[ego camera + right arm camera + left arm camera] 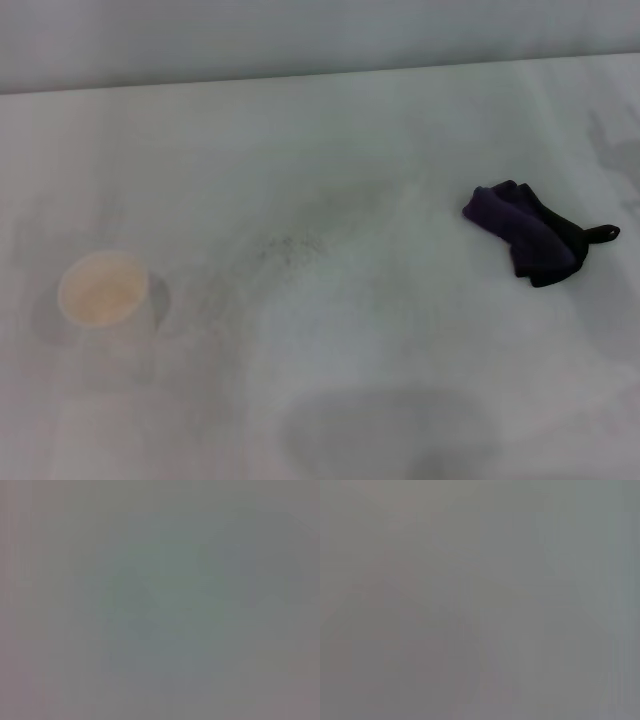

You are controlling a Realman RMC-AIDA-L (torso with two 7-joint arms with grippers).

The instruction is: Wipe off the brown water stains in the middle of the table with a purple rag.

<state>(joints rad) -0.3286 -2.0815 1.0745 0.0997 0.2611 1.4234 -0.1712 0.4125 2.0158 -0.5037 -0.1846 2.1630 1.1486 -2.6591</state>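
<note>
One purple rag (530, 235) lies crumpled on the table (400, 380), well to the robot's right of centre, its black edging bunched along the far and right sides and a small black loop tab (603, 234) sticking out toward the table's right edge. The cloth looks soft, limp and very light; it should fold and drape under any grip and offers no firm edge. A pinch from above into the thick bunched middle seems the surest hold, since the loop is thin and lies flat, and a corner grasp would likely leave most of the cloth trailing. Being so light, it may slide on the smooth top if nudged sideways before the fingers close.

No tan blotch can be made out at the middle of the table; only a faint band of grey speckles (290, 245) shows there, well apart from the rag. At the robot's left stands a paper cup (103, 291), upright, with a pale tan inside, far from both rag and speckles. A soft grey shadow (390, 430) falls on the near table edge.

Neither gripper appears in the head view, and both wrist views show only a featureless grey field, so I cannot tell whether either arm's jaws are spread or closed, nor where the arms are.
</note>
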